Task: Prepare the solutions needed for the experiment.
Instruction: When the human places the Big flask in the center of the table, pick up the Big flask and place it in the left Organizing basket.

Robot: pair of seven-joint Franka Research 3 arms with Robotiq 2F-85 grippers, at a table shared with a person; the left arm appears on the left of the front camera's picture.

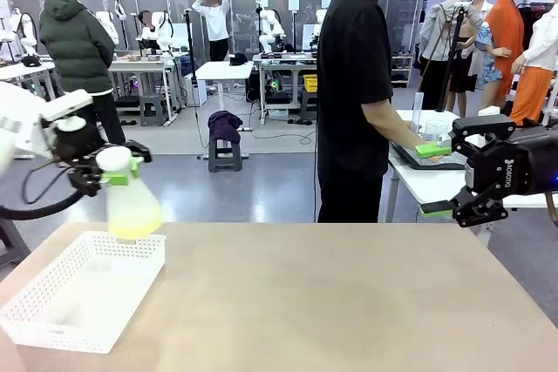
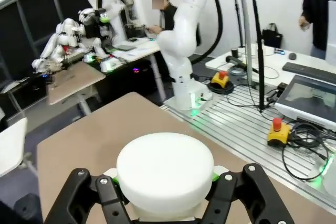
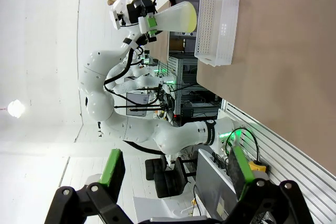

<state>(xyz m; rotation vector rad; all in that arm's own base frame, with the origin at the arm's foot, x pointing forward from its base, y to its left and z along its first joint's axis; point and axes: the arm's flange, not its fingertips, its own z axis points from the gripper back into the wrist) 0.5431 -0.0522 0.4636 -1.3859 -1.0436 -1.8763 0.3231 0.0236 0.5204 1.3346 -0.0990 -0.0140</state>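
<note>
The left gripper point(image 1: 112, 176) is clamping the flask point(image 1: 131, 202) neck above the basket point(image 1: 52, 315), so level carriage is keeping the solutions point(image 1: 133, 231) unspilled, while the right gripper point(image 1: 449, 182) jaws are gaping wide.

frosted flask point(image 1: 131, 202), perforated plastic basket point(image 1: 52, 320) (glossy), matt tabletop point(image 1: 349, 302)

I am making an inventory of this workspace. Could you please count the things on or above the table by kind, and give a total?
Conical flask with white cap, holding yellow-green solution: 1
White perforated basket: 1
Robot end effectors, left shut on the flask neck, right open: 2
Total: 4
</note>
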